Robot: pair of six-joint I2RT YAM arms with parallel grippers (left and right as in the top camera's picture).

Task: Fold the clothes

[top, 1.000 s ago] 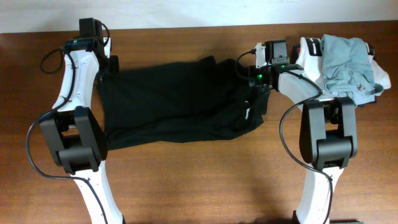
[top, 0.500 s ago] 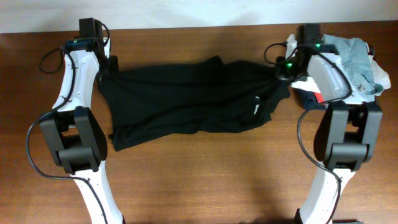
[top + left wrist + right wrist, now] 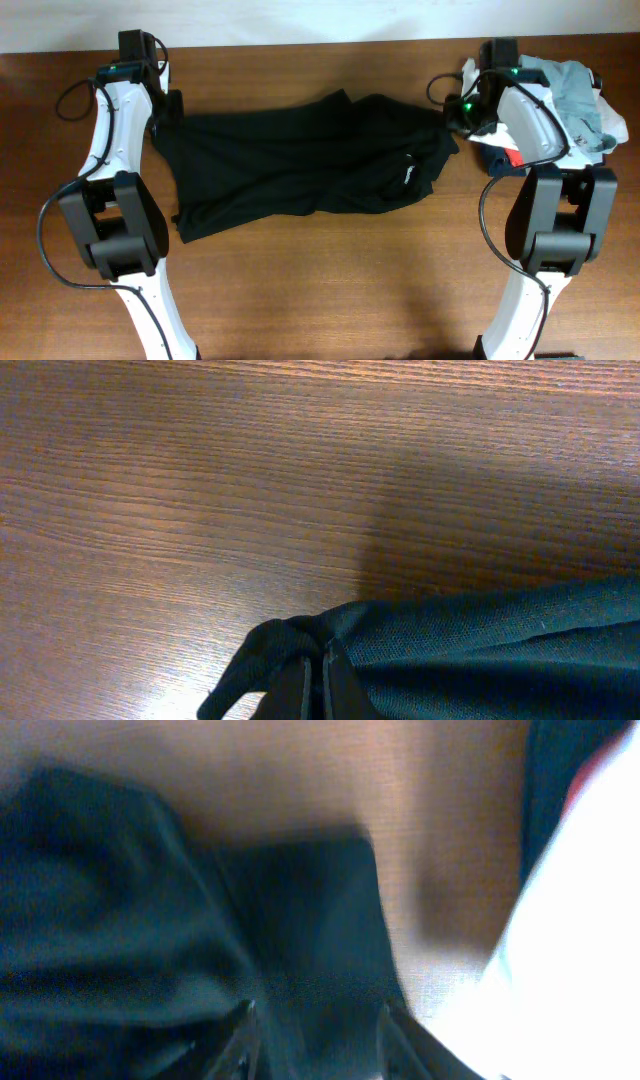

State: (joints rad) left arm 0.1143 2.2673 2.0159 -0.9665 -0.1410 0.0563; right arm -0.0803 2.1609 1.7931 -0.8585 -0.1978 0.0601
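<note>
The black top (image 3: pixel 300 165) lies spread across the wooden table between my two arms, with its small white logo (image 3: pixel 410 176) near the right end. My left gripper (image 3: pixel 160 118) is at the top's far left corner. In the left wrist view its fingers (image 3: pixel 322 665) are shut on a bunched edge of the black fabric (image 3: pixel 480 640). My right gripper (image 3: pixel 455 118) is at the top's far right corner. In the right wrist view its fingers (image 3: pixel 315 1025) stand apart, with black fabric (image 3: pixel 150 920) lying between and under them.
A pile of other clothes sits at the back right, beside the right arm: a light grey-blue garment (image 3: pixel 568 88) on top, white fabric (image 3: pixel 612 128) and a bit of red (image 3: pixel 513 156). The white fabric also shows in the right wrist view (image 3: pixel 580 920). The table's back edge (image 3: pixel 300 42) is close behind the top.
My right gripper has moved right and up, pulling the top's right edge with it and stretching the top out. My left arm has shifted slightly left.
</note>
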